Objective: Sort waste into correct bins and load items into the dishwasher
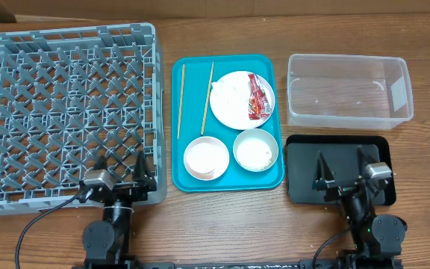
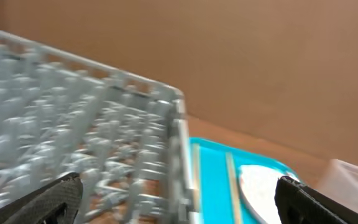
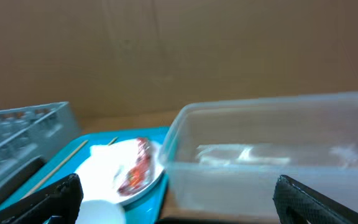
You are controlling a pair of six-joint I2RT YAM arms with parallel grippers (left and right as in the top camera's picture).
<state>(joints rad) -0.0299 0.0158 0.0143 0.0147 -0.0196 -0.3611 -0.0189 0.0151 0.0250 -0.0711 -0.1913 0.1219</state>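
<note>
- Beneath the left gripper (image 1: 120,172), wide open and empty, lay the grey rack (image 1: 66,112).
- Under the right gripper (image 1: 342,173), likewise spread and empty, sat the black tray (image 1: 304,153).

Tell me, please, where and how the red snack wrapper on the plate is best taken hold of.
Pinch the red wrapper across its narrow width, near the middle, coming from straight above with the right hand. It lies flat as a long strip on the right side of the plate, so a sideways approach would probably catch the rim.
</note>
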